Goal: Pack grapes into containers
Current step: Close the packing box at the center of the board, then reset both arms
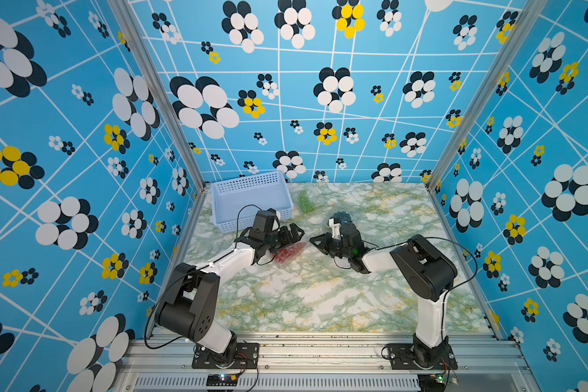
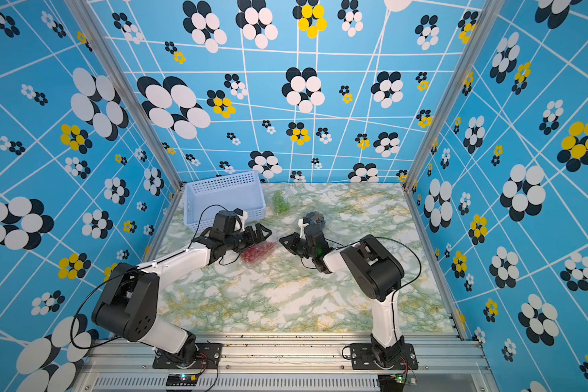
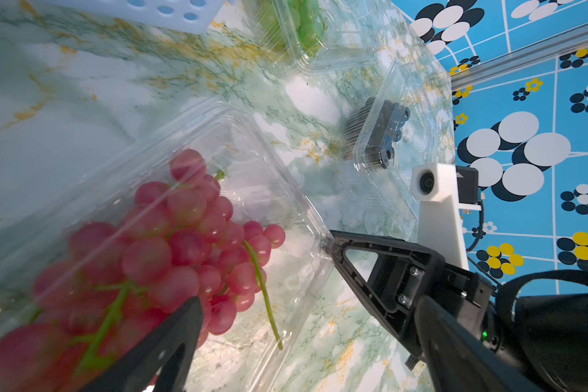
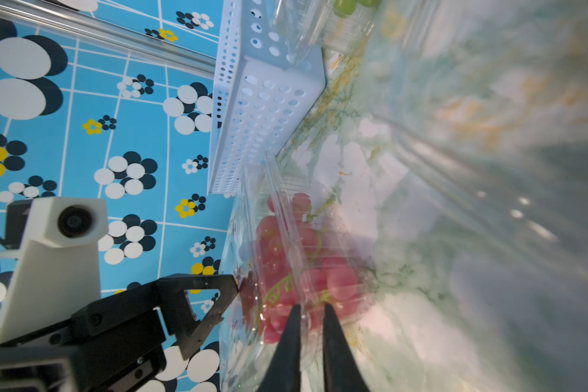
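Bearing the whole lot: worktop, green-veined marble.

Basket: pale blue, perforated, at the far left corner. It is no part of your packing.

Left gripper: fingers spread wide, clamped on nothing, poised over the red bunch.

Right gripper: fingers drawn nearly together. Thin clear plastic appears to sit between them, at a corner of the rim.

Red-grape clamshell: clear and shallow, lying mid-worktop between your two grippers. I cannot tell whether its lid is latched.

Green-grape clamshell: clear, just beside the basket.

Pinkish-red grapes: inside their clamshell, with one green stem trailing towards the rim.

Dark grapes: inside clear plastic, just behind your right wrist.

Green grapes: inside their clamshell.

Handling note, as a judgement: the step looks like settling and shutting the red clamshell.
- Keep your right pinch light, because this plastic buckles and slides.
- Bring your left fingers down flat on the lid's edge, never on the berries.
- See that the stem lies inside before you press.
- Press close to the rim, so the box does not tip.
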Robot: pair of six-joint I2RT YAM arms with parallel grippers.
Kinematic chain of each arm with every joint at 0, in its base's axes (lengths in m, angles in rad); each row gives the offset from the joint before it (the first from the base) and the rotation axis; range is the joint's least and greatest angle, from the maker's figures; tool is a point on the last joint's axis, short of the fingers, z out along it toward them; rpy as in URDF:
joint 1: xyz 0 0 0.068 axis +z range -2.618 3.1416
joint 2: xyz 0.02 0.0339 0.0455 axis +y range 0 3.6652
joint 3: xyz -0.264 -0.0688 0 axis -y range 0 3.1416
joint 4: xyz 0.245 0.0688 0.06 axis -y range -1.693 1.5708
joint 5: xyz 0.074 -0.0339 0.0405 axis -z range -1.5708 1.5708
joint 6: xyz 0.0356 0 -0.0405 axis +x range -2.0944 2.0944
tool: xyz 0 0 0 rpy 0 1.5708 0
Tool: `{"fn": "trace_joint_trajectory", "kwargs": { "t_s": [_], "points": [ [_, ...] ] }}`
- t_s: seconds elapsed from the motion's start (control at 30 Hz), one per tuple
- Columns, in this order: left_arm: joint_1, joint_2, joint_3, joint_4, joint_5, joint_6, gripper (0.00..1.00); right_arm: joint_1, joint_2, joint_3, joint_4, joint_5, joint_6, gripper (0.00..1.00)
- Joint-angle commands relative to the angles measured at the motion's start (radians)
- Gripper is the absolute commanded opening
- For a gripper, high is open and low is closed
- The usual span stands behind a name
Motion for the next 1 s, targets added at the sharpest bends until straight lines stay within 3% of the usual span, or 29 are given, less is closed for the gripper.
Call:
{"fn": "trace_joint_trajectory", "kwargs": {
  "t_s": [0.0,0.13,0.33,0.5,0.57,0.67,0.8,0.97],
  "points": [
    [0.013,-0.055,0.012,-0.103,-0.006,0.07,1.0,0.011,-0.096,0.037,-0.219,0.053,-0.114,0.2],
    [0.027,-0.112,0.048,-0.153,-0.031,0.133,1.0,0.011,-0.198,0.095,-0.435,0.121,-0.224,0.37],
    [0.085,-0.199,0.099,-0.234,-0.09,0.222,1.0,-0.012,-0.338,0.177,-0.731,0.265,-0.369,0.69],
    [0.111,-0.328,0.101,-0.296,-0.299,0.357,1.0,-0.098,-0.461,0.224,-0.948,0.367,-0.486,0.9],
    [0.112,-0.398,0.06,-0.282,-0.419,0.401,1.0,-0.133,-0.522,0.226,-1.012,0.464,-0.525,0.99],
    [0.127,-0.493,-0.032,-0.248,-0.557,0.446,0.99,-0.192,-0.612,0.217,-1.085,0.585,-0.606,0.99],
    [0.132,-0.658,-0.244,-0.105,-0.751,0.462,1.0,-0.23,-0.724,0.128,-1.072,0.913,-0.679,0.99],
    [0.127,-0.787,-0.49,0.074,-0.978,0.522,1.0,-0.276,-0.807,-0.196,-0.717,1.249,-0.719,0.99]
  ]
}}
